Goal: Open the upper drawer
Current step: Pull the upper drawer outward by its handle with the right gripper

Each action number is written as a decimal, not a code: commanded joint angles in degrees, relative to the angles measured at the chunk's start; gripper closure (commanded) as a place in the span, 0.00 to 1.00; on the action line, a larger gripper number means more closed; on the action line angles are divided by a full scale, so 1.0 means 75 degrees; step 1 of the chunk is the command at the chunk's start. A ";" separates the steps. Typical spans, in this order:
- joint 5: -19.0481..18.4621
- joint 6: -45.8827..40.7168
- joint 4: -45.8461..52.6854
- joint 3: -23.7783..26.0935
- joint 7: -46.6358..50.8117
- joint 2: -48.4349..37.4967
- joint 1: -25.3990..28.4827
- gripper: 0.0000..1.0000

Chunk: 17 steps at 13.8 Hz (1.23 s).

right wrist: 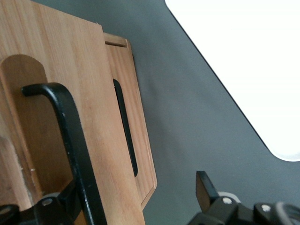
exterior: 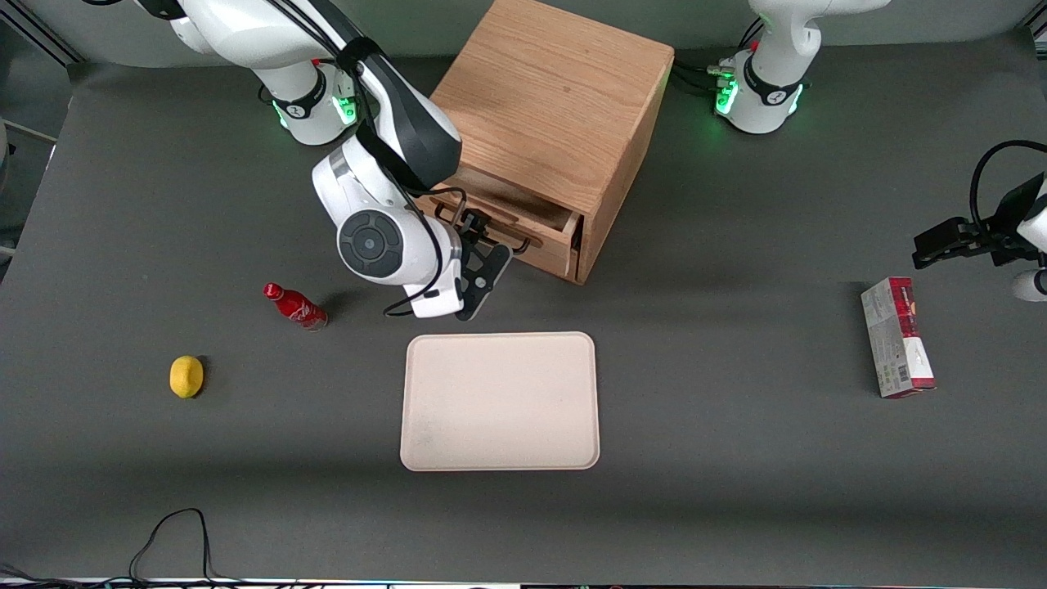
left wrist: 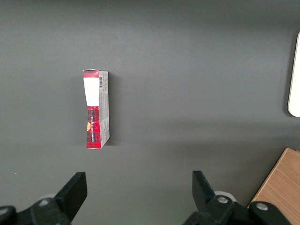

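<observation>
We see the black two-finger gripper with fingers spread around the thin black wire handle of the light-oak upper drawer (pulled partly out of its boxy oak cabinet).

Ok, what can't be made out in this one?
- Inside of the upper drawer: front view, covered by the cabinet top and the arm.
- Lower drawer: front view, hidden under the upper one.
- Pincer at the handle: right wrist view, one fingertip partly behind it; contact unclear.
</observation>
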 commanded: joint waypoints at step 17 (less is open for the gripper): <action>0.0058 0.0317 0.1109 -0.0115 -0.0376 0.0755 -0.0617 0.00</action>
